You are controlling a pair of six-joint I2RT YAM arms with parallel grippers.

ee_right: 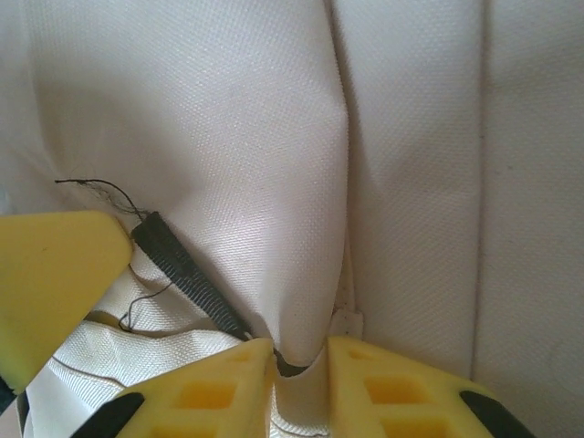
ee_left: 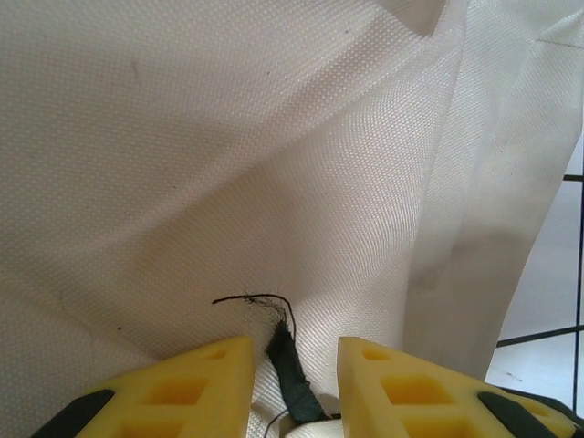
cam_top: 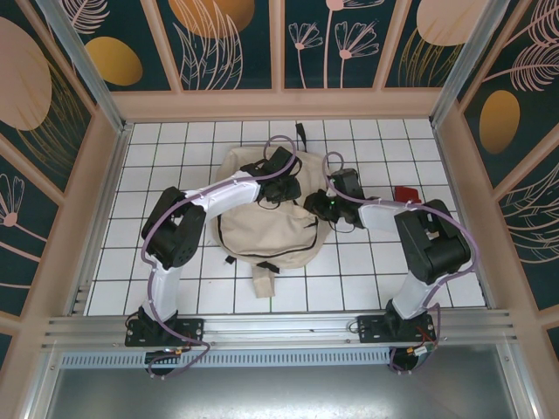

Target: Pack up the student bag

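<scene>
Fingers, left: the yellow fingers (ee_left: pixel 214 379) of the left gripper (ee_left: pixel 294 351) are standing apart, with a gap showing on either side of what is lying between them.
Between them: a narrow black woven strap (ee_left: pixel 290 370) is running up through the gap. Its frayed end is trailing a thin dark thread (ee_left: pixel 255 299) toward eleven o'clock.
Fingers, right: the yellow fingers (ee_right: pixel 224 383) of the right gripper (ee_right: pixel 301 351) are still apart, closing on a fold of cream cloth. The lower end of the black woven strap is disappearing into the gap between them.
Neighbour: another yellow finger (ee_right: pixel 55 265) is sitting at nine o'clock in the right wrist view, just beside the strap's frayed end.
Cloth: cream weave is creasing around both grippers, with folds running toward twelve o'clock.
Bag: the large cream soft fabric student bag (cam_top: pixel 262 231) is lying flat at the middle of the white tiled table (cam_top: pixel 175 271). Its black top loop (cam_top: pixel 301 135) is pointing to twelve o'clock and a beige strap end (cam_top: pixel 262 284) to six.
Arms: both are reaching over the student bag, with the grippers meeting near its one o'clock corner.
Aside: a small red object (cam_top: pixel 404 194) is resting on the tiles at three o'clock, apart from the student bag.
</scene>
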